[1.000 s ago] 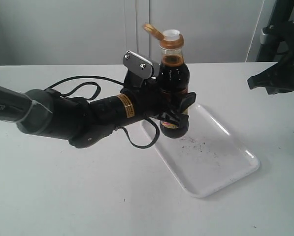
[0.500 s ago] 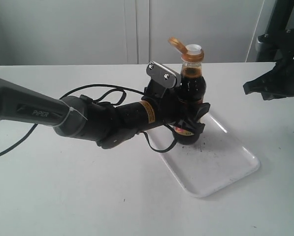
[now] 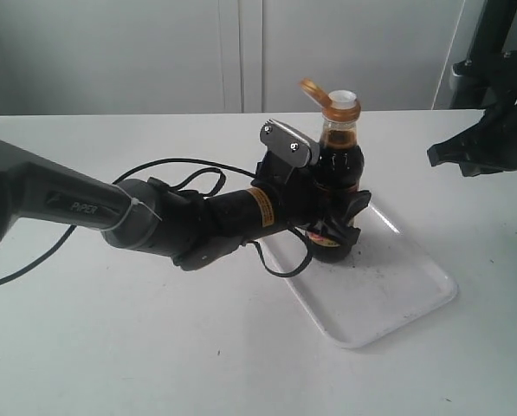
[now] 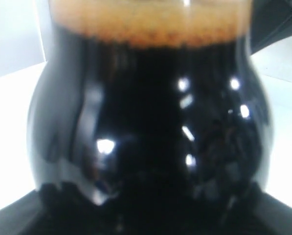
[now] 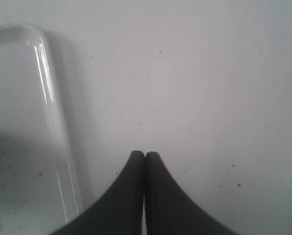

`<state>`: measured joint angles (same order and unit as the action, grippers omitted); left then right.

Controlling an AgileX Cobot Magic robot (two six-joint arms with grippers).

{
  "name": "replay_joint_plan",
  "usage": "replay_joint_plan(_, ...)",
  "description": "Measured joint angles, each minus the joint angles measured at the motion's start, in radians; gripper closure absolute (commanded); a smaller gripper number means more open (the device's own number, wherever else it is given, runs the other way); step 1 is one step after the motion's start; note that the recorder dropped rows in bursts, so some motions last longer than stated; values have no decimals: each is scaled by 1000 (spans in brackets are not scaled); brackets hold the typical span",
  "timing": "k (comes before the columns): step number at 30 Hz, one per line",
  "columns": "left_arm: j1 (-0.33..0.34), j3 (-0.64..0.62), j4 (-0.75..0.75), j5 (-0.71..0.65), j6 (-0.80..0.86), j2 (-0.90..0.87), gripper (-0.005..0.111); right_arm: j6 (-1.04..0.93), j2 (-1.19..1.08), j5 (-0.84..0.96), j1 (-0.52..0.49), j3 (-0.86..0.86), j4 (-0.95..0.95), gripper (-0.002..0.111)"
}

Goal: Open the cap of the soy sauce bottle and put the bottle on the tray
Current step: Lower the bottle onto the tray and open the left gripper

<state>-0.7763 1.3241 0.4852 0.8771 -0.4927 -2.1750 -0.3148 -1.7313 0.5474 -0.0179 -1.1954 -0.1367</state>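
Note:
The soy sauce bottle (image 3: 336, 169) stands upright with its base on the far-left part of the white tray (image 3: 397, 295). Its gold cap (image 3: 314, 89) is flipped open to the left, showing the white spout (image 3: 343, 97). My left gripper (image 3: 338, 212) is shut around the bottle's lower body. In the left wrist view the dark bottle (image 4: 150, 112) fills the picture and the fingers show at the bottom corners. My right gripper (image 3: 453, 154) hovers to the right above the table, away from the bottle. In the right wrist view it (image 5: 145, 155) is shut on nothing, beside the tray's rim (image 5: 53, 112).
The left arm's black cable (image 3: 167, 169) loops over the table behind the arm. The tray holds dark specks (image 3: 379, 276) to the right of the bottle. A white wall with cabinet doors stands behind the table.
The left gripper has carried the bottle rightwards and lowered it until its base rests on the tray. The right gripper has barely moved.

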Motion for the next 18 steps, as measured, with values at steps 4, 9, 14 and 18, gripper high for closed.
replay_joint_plan(4, 0, 5, 53, -6, 4, 0, 63, 0, 0, 0, 0, 0, 0, 108)
replay_joint_plan(9, 0, 8, 86, 4, 7, 0, 7, 0, 0, 0, 0, 0, 0, 108)
replay_joint_plan(14, 0, 12, 88, 39, 7, 11, 2, 0, 0, 0, 0, 0, 0, 108)
replay_joint_plan(18, 0, 13, 88, 43, 7, 11, 2, 0, 0, 0, 0, 0, 0, 108)
